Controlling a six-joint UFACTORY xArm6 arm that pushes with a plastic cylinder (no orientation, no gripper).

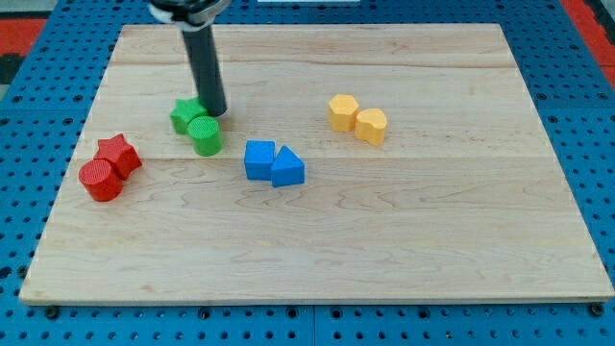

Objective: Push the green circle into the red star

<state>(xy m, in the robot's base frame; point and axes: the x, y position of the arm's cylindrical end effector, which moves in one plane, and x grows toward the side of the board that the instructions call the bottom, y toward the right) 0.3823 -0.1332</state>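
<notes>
Counting across the wooden board (404, 231), I find eight blocks, two of each colour, sitting in four touching pairs. Two are green: the green circle (205, 135) and, just behind it toward the view's upper left, a green star-like block (184, 114) partly covered by the circle and by my rod (205, 72). Two are red: the red star (118, 154) and a red circle (100, 180) pressed against its lower left side. Two are blue: a blue cube (259, 160) and a blue triangle (287, 168) to its right. Two are yellow: a yellow hexagon-like block (342, 112) and a second yellow block (371, 126), whose shape I cannot make out clearly.

My tip (215, 113) rests on the board at the upper right edge of the green circle, touching or nearly touching it, and just right of the green star-like block. It is a plain rod end with nothing that opens or closes, and it has hold of nothing. The rod's upper end joins a grey mount, which is partly cut off by the view's top.

The green circle lies to the right of the red star and slightly above it, near but clearly apart, with bare wood between them. The blue pair sits right of the green circle, and the yellow pair is further right and higher.
</notes>
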